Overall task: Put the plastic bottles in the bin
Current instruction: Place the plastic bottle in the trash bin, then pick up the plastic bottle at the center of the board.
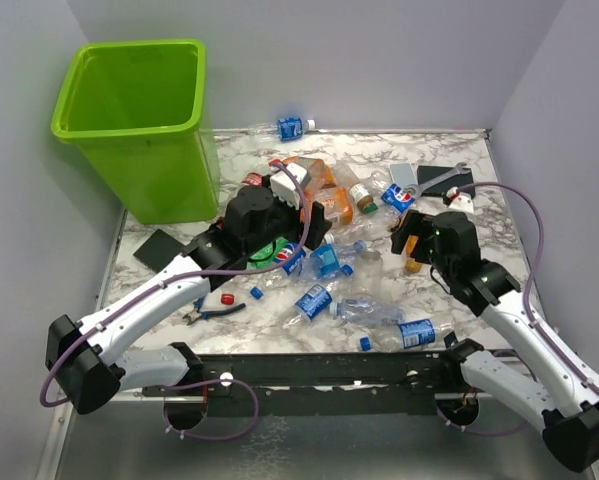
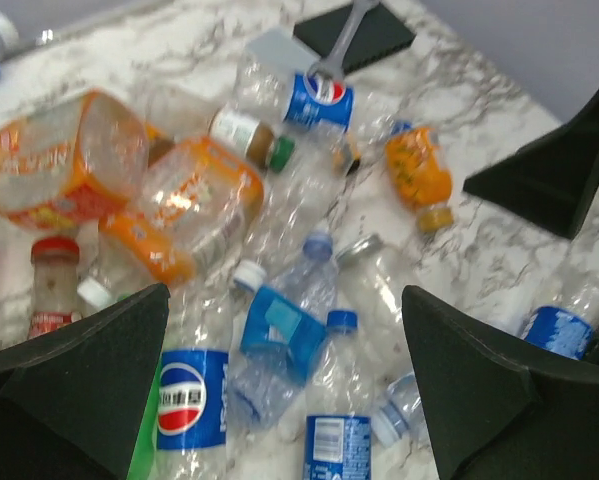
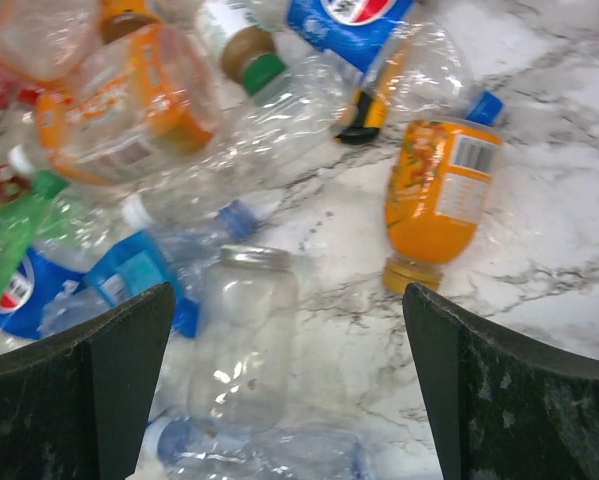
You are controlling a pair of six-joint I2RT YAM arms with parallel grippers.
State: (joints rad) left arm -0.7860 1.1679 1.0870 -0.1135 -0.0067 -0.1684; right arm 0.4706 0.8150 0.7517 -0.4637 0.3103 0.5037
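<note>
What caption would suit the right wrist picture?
Open right claw above an orange bottle and a clear bottle on a marble table.

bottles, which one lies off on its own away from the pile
The clear blue-labelled bottle at the far edge of the table, by the back wall, just right of the bin. All the others are clustered nearer the middle.

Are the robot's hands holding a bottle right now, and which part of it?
Nothing is held. The left gripper and the right gripper both hang open above the plastic bottles on the table, nothing between their fingers.
</note>
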